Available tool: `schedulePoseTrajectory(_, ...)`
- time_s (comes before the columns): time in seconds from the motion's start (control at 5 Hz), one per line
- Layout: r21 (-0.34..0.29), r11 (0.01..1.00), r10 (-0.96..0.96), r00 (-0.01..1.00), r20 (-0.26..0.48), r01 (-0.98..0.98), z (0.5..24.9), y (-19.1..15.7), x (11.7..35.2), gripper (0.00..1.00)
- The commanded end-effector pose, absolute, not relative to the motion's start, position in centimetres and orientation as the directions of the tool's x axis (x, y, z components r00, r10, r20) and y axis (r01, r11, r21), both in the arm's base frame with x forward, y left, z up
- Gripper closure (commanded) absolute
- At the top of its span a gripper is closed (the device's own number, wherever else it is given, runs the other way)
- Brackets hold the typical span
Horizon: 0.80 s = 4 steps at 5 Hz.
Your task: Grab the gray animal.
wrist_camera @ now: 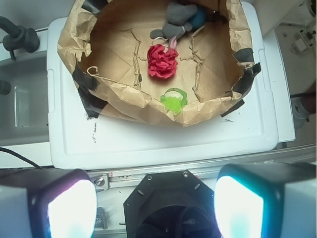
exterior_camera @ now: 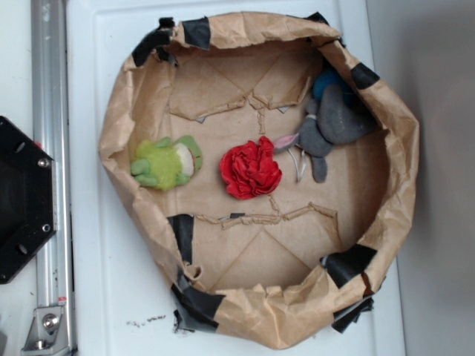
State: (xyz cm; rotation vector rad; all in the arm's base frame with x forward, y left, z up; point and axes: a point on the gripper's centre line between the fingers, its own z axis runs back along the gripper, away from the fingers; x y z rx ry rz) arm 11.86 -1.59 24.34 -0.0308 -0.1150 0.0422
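The gray animal (exterior_camera: 334, 122) lies against the right inner wall of a brown paper bin (exterior_camera: 111, 133). It has big dark-gray rounded parts, thin limbs, a pale pink tip and a bit of blue behind. In the wrist view the gray animal (wrist_camera: 178, 17) shows at the bin's far side, top centre. My gripper (wrist_camera: 156, 203) is open, its two bright-padded fingers (wrist_camera: 72, 208) wide apart at the bottom of the frame. It hangs high above the black robot base, well short of the bin, and holds nothing. The exterior view does not show the gripper.
A red ruffled ball (exterior_camera: 251, 167) sits mid-bin right next to the gray animal. A lime-green plush (exterior_camera: 167, 162) lies at the left wall. The bin's crumpled walls are patched with black tape (exterior_camera: 349, 263). It rests on a white lid (exterior_camera: 82, 245), beside a metal rail (exterior_camera: 50, 111) and the black base (exterior_camera: 22, 200).
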Motion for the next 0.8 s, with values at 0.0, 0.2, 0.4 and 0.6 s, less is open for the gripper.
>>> schedulePoseTrajectory(0.0,-0.033,0.999,0.044,0.993,0.114,-0.04,24.3,-1.6,11.9,0.0)
schedulePoseTrajectory(0.2,0.075,0.992,-0.117,0.966,0.232,0.102,22.2,-0.9,16.1,0.0)
schedulePoseTrajectory(0.4,-0.04,0.996,-0.066,0.97,0.235,0.078,20.2,-0.8,19.5,0.0)
schedulePoseTrajectory(0.6,-0.058,0.993,-0.081,0.965,0.25,0.099,17.5,-1.5,23.3,0.0)
